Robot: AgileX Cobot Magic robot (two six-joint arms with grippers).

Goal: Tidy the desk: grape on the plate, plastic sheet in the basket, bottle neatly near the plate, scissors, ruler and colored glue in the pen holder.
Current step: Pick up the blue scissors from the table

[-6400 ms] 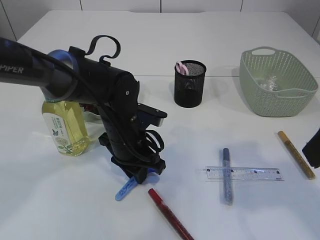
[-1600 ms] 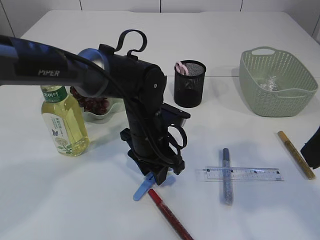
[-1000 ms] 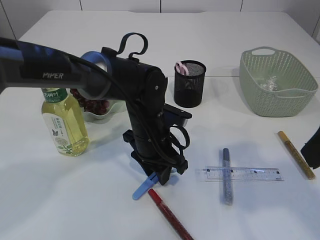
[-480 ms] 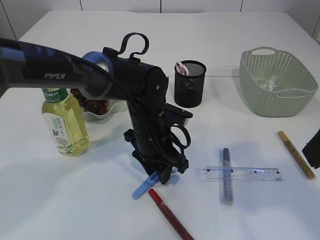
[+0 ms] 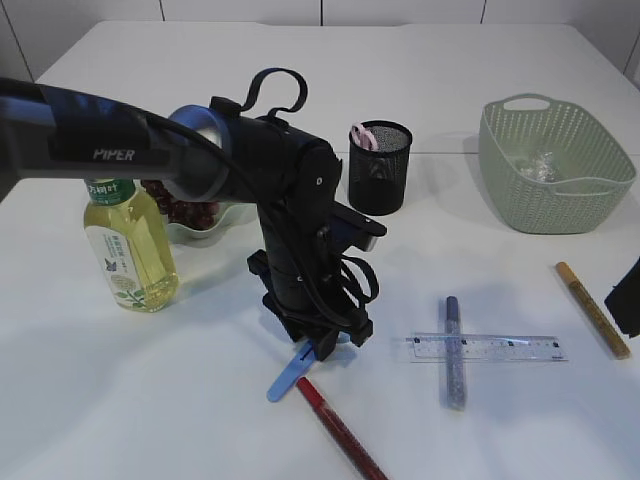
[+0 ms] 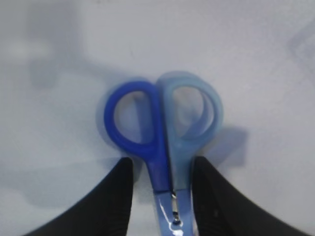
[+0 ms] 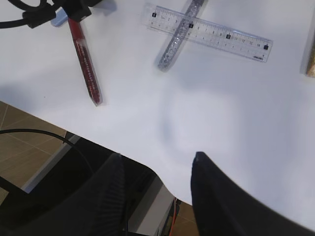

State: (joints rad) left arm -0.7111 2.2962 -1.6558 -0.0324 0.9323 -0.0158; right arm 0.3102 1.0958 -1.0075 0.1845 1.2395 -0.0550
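L gripper (image 6: 162, 196) is part open around blue scissors (image 6: 165, 142), near the table's (image 5: 120, 400) front edge. R gripper (image 7: 155, 189) is hanging released, empty, off the front edge, w/ ruler (image 7: 209, 32) lying front-right.

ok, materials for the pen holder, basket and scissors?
Pen holder: looks like black metal mesh, since light shows through a fine grid. Basket: matte green, probably moulded plastic, with a woven lattice pattern. Scissors: smooth two-tone blue handles, likely plastic, and a shiny rivet near the pivot that suggests metal.
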